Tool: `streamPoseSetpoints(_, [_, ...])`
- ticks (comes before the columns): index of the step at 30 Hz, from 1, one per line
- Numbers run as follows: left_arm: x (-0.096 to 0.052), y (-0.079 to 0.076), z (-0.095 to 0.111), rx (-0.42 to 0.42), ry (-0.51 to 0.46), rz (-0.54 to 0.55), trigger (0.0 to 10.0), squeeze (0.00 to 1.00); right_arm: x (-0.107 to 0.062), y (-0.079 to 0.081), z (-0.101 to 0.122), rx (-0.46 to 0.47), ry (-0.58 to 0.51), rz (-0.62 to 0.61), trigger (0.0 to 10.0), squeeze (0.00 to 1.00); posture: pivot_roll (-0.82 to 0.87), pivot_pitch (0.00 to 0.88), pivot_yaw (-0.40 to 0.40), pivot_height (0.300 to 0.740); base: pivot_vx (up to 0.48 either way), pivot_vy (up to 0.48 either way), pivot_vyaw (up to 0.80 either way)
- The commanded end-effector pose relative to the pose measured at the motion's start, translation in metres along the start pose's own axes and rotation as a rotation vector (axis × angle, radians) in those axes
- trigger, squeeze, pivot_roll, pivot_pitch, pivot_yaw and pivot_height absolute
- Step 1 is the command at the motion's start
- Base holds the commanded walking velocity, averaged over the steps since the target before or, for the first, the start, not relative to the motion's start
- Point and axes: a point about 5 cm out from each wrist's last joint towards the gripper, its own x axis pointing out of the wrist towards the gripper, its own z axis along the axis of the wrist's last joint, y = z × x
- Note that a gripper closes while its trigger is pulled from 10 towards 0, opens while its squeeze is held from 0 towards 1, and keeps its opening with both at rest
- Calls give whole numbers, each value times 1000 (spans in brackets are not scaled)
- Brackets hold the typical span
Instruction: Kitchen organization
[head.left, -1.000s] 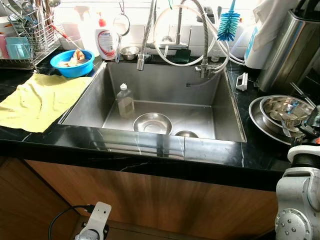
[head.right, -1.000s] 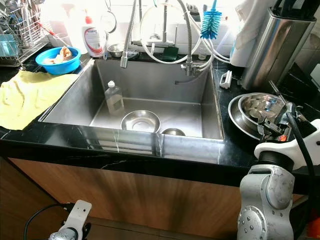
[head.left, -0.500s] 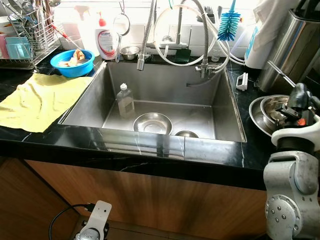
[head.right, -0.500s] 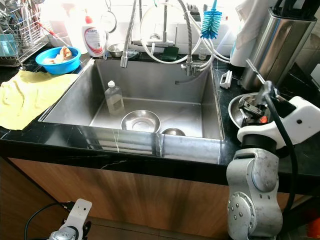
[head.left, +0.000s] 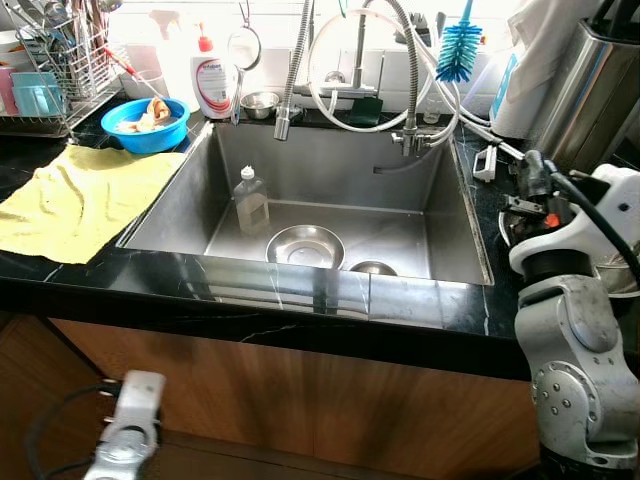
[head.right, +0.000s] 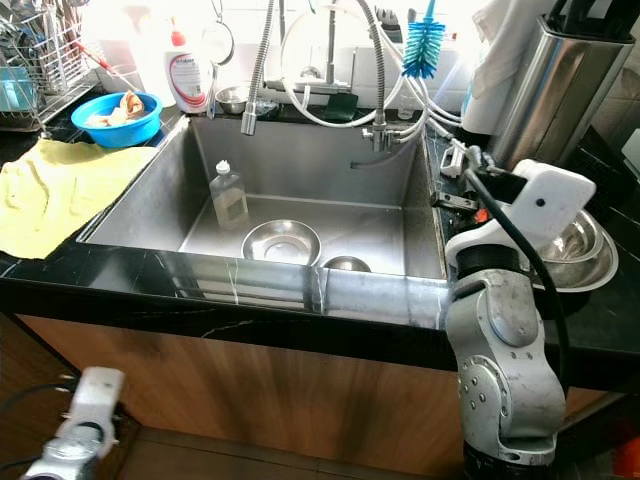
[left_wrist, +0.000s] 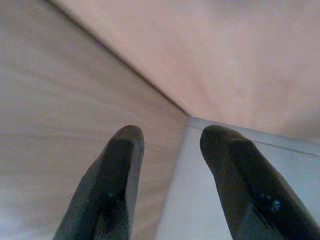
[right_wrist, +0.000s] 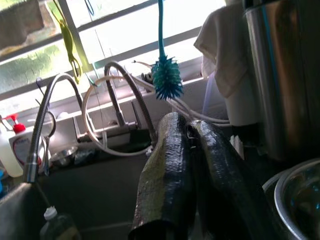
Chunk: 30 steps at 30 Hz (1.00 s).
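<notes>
Black counter (head.left: 300, 290) | right pincer (right_wrist: 192, 135) clenched — steel bowls (head.right: 575, 245) beside — left pincer (left_wrist: 170, 145) released

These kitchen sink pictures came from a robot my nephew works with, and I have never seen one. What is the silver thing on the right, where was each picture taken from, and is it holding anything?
The silver thing is the robot's own right arm. Its right gripper, two long black fingers, is raised over the black counter beside the sink. The two wide pictures come from the two eyes of a camera on its head, looking down. The other two come from cameras on its wrists, looking along the fingers. The right fingers are pressed together with a thin metal handle between them. The left gripper hangs open low by the wooden cabinet, holding nothing. In the sink stand a plastic bottle and a steel bowl. On the counter lie a yellow cloth, a blue bowl and stacked steel bowls.
</notes>
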Motion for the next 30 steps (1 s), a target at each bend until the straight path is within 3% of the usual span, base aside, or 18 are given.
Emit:
streamPoseSetpoints(1, [-1,9,-3,-3,-22,20,10000,0,5,0,0,-9,4,10,10000,0,-125,0,5,740,0,0,0])
streamPoseSetpoints(6, [-3,24,4,-34,-130,28,10000,0,12,-7,-3,-22,12,-4,10000,0,-106,0,13,740,0,0,0])
streamPoseSetpoints(9, [-7,51,16,-26,-250,181,10000,0,17,-8,-4,0,12,9,10000,0,-91,0,9,740,0,0,0])
streamPoseSetpoints(15, [-17,78,30,-64,-375,347,10000,0,21,-6,-5,9,8,29,10000,0,-56,0,3,740,0,0,0])
streamPoseSetpoints(16, [-24,87,36,-59,-432,408,10000,0,22,-6,-5,11,8,33,10000,0,-56,0,3,740,0,0,0])
streamPoseSetpoints(19, [-32,94,40,-56,-476,463,10000,0,23,-7,-6,11,8,34,10000,0,-44,0,1,740,0,0,0])
streamPoseSetpoints(21, [-47,109,50,-57,-534,575,10000,0,24,-9,-7,12,11,33,10000,0,-35,0,-3,740,0,0,0])
streamPoseSetpoints(24, [-53,114,55,-58,-556,610,10000,0,24,-10,-8,13,11,33,10000,0,-32,0,-5,740,0,0,0])
streamPoseSetpoints(27, [-74,129,78,-65,-641,697,10000,0,25,-12,-9,13,14,34,10000,0,-15,0,-14,740,0,0,0])
streamPoseSetpoints(28, [-74,129,78,-65,-641,697,10000,0,25,-12,-9,13,14,34,10000,0,-15,0,-14,740,0,0,0])
streamPoseSetpoints(29, [-91,139,104,-94,-730,729,10000,0,25,-12,-10,13,18,38,10000,0,-2,0,-23,740,0,0,0])
streamPoseSetpoints(30, [-97,141,112,-97,-756,736,10000,0,25,-12,-10,13,18,40,10000,0,-2,0,-23,740,0,0,0])
